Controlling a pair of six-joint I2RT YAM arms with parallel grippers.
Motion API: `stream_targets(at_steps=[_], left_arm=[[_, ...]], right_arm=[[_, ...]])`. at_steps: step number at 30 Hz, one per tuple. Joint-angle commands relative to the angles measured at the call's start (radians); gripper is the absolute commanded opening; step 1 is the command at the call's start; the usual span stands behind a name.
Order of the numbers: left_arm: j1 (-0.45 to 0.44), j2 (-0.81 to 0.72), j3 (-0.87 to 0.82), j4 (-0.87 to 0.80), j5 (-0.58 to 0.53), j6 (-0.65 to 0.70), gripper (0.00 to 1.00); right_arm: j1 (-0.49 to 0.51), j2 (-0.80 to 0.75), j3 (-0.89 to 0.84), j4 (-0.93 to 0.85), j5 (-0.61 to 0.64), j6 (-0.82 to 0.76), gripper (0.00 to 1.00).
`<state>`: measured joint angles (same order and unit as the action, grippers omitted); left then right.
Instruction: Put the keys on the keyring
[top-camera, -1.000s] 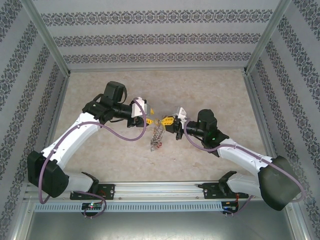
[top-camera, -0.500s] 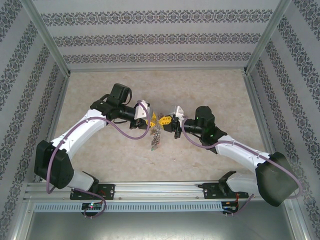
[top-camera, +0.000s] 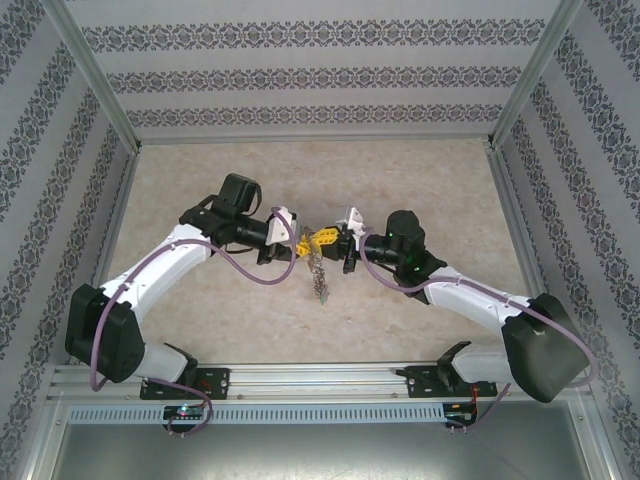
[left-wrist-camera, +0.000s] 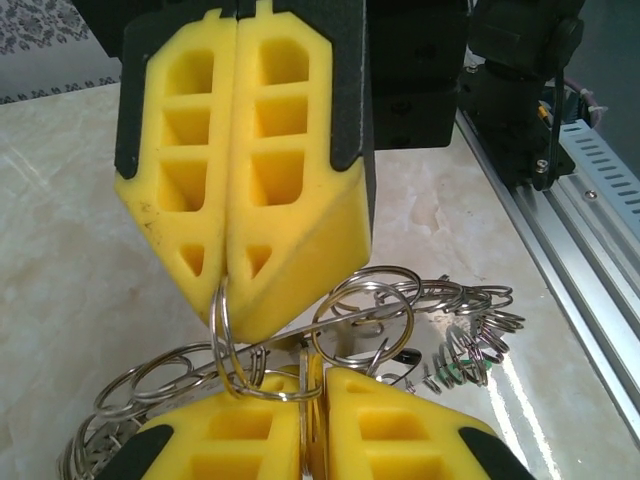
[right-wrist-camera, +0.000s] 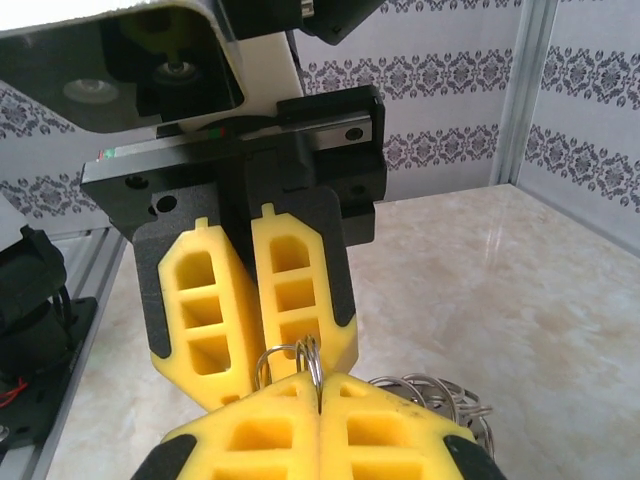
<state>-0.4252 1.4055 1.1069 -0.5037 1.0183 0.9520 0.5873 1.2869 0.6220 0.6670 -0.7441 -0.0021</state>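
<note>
Left fingers (top-camera: 302, 240) closed in, now clamped on keyring (top-camera: 318, 268); right fingers (top-camera: 329, 238): clamped on same keyring

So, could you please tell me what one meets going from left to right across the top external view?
The left arm's black shoulder → left claw → hanging chain of key rings → right claw → right arm's black shoulder.
</note>
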Motion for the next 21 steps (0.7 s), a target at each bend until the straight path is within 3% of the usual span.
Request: stream_targets(at_steps=[1,9,15,21], left_arm=[[-0.003,-0.045,-0.029,0.022,0.031,-0.022,0.12],[-0.019,-0.066,-0.087,0.155,0.045,-0.125,0.13],[-0.022,-0.073,-0.115,0.152,0.000,-0.142,0.16],[0.012,-0.139,-0.192,0.279,-0.014,-0.249,0.28]], right_arm=[[0.006,0.008,0.063,0.168,0.052,0.070,0.00],[0.049,0.065,0.093,0.213,0.069,0.106,0.00],[0.051,0.088,0.097,0.250,0.081,0.132,0.00],[0.047,0.088,0.095,0.254,0.078,0.135,0.00]])
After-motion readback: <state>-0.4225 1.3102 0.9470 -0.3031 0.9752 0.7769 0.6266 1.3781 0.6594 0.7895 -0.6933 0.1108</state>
